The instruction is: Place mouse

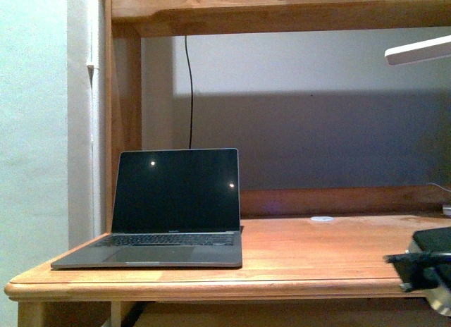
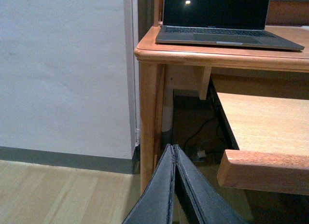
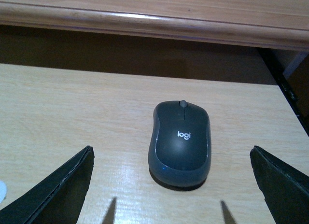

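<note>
Front view: near bench [image 1: 317, 253] edge height, facing laptop [image 1: 176, 207], back wall [image 1: 317, 130]. Left wrist: lower, off bench corner, facing it; shares laptop. Right wrist: close over pull-out shelf [image 3: 58, 118], looking down on mouse [image 3: 180, 142].

Mouse [image 3: 179, 142] is smooth matt dark plastic, faint sheen on top. Shelf [image 3: 72, 113] is pale, smooth wood. Desk [image 1: 317, 253] is shinier reddish varnished wood. Laptop [image 1: 211, 258] looks like matt grey metal, with a glossy screen [image 1: 176, 193].

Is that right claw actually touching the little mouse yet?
Apart. The right wrist view shows the right gripper open, with bare shelf visible on both sides between it and the mouse.
</note>
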Available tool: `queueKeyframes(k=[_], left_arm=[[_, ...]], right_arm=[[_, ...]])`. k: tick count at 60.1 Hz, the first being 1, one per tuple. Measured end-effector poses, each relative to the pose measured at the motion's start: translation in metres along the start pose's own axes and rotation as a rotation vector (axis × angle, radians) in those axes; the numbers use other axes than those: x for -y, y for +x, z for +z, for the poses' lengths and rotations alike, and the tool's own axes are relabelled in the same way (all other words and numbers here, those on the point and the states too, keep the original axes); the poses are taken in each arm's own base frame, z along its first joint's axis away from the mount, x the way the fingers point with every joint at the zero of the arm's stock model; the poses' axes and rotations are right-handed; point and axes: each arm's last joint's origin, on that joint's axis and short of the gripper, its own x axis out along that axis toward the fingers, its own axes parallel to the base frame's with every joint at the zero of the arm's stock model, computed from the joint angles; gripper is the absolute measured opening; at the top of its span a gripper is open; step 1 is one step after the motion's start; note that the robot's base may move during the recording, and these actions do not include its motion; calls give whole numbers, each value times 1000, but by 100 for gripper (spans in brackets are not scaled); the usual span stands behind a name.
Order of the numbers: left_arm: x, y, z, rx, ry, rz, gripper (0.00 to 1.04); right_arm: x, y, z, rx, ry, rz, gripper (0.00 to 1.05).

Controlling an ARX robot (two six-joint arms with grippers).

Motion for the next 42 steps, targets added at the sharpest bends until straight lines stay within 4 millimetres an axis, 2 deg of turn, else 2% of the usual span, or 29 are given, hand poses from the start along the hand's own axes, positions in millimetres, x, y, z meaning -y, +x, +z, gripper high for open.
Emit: queueKeyframes(k=[5,12,14,30,36,42], left_arm=[[0,0,-8,-6,0,0,3],[0,0,-9,-5,0,1,3],[0,0,-9,-4,0,1,6],[0,0,-9,-4,0,0,49],[0,0,-9,-4,0,1,72],[0,0,-9,-4,0,1,86]], right_arm=[[-5,16,-2,-6,-29,-63,97],[-7,32,-5,-43,-57,-106,97],[-7,35,-6,-54,-63,-115,97],[-6,56,-6,-91,-102,-178,97],[1,67,-10,-155,-121,-206,97],[2,72,-12,-194,-113,-203,97]])
